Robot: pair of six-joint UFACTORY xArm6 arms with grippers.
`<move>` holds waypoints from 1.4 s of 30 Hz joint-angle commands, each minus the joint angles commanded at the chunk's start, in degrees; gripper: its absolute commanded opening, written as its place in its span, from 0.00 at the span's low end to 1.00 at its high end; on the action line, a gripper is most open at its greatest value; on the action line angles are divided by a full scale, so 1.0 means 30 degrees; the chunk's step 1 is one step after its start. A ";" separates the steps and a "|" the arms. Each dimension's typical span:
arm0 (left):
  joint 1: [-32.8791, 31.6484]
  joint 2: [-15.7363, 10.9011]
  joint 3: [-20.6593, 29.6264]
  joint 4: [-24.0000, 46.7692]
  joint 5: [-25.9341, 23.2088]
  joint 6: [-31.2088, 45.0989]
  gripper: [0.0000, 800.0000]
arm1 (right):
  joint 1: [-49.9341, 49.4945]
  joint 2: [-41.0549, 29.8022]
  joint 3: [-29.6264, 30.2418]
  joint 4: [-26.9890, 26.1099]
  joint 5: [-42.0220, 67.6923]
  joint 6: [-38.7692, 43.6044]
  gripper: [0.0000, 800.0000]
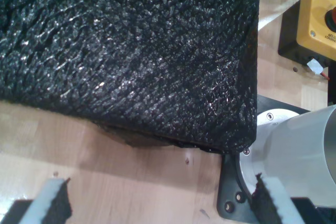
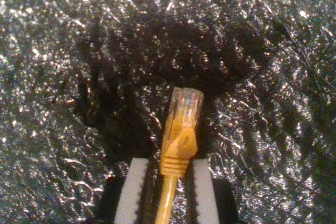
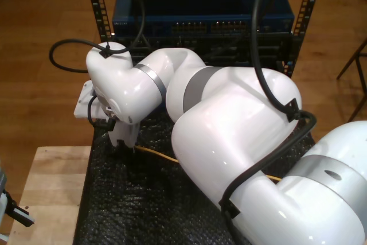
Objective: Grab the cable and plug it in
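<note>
My second gripper (image 2: 167, 192) is clamping the cable (image 2: 181, 145) just behind its clear plug, plug poking fwd past the pads over black foam (image 2: 63, 51), while my first gripper (image 1: 157, 203) is hanging w/ jaws apart, apparently empty.

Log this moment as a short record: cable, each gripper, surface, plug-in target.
cable: yellow-orange network cable, clear plug at its tip, trailing across the mat in the exterior view
my second gripper: jaws shut on the cable behind the plug boot
my first gripper: jaws open, holding nothing, over the wooden table
surface: black bubble-wrap mat
plug-in target: blue rack switch behind the arm; cable not yet plugged in
</note>
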 joint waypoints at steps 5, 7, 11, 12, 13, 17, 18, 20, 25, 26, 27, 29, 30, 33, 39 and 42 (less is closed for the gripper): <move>0.0000 0.0000 0.0000 0.0000 0.0000 0.0000 1.00 | 0.0088 0.0000 -0.0293 0.0000 0.0029 0.0000 0.21; 0.0000 0.0000 0.0000 0.0000 0.0000 0.0000 1.00 | 0.0117 0.0000 -0.0352 0.0000 0.0059 0.0000 0.21; 0.0000 0.0000 0.0000 0.0000 0.0000 0.0000 1.00 | 0.0117 0.0088 -0.0352 0.0000 0.0029 0.0000 0.21; 0.0000 0.0000 0.0000 0.0000 0.0000 0.0000 1.00 | 0.0088 0.0088 -0.0352 0.0000 0.0059 0.0000 0.20; 0.0000 0.0000 0.0000 0.0000 0.0000 0.0000 1.00 | 0.0117 0.0088 -0.0352 0.0000 0.0029 0.0000 0.19; 0.0000 0.0000 0.0000 0.0000 0.0000 0.0000 1.00 | 0.0117 0.0147 -0.0381 -0.0029 0.0059 0.0000 0.15; 0.0000 0.0000 0.0000 0.0000 0.0000 0.0000 1.00 | 0.0117 0.0147 -0.0381 -0.0029 0.0059 0.0000 0.12; 0.0000 0.0000 0.0000 0.0000 0.0000 0.0029 1.00 | 0.0117 0.0147 -0.0410 -0.0029 0.0029 0.0059 0.09; 0.0000 0.0000 0.0000 0.0000 0.0000 0.0029 1.00 | 0.0088 0.0147 -0.0352 0.0000 0.0059 0.0059 0.02; 0.0000 0.0000 0.0000 0.0000 0.0000 0.0029 1.00 | 0.0088 0.0147 -0.0352 0.0000 0.0059 0.0059 0.01; 0.0000 0.0000 0.0000 0.0000 0.0000 0.0000 1.00 | 0.0088 0.0117 -0.0381 0.0088 0.0059 0.0029 0.01; 0.0000 0.0000 0.0000 0.0000 0.0000 0.0029 1.00 | 0.0088 -0.0059 -0.0352 0.0147 0.0088 0.0000 0.00; 0.0000 0.0000 0.0000 0.0000 0.0000 0.0029 1.00 | 0.0059 -0.0234 -0.0352 0.0205 0.0147 0.0000 0.00; 0.0000 0.0000 0.0000 0.0000 0.0000 0.0000 1.00 | 0.0029 -0.0821 -0.0234 0.0352 0.0322 -0.0498 0.00; 0.0000 0.0000 -0.0147 0.0000 0.0498 0.0000 1.00 | -0.0117 -0.1963 -0.0147 0.1670 0.1700 -0.2872 0.00; 0.0000 0.0000 -0.0176 -0.0176 0.1319 0.0000 1.00 | -0.0205 -0.2667 0.0088 0.2403 0.2930 -0.4337 0.00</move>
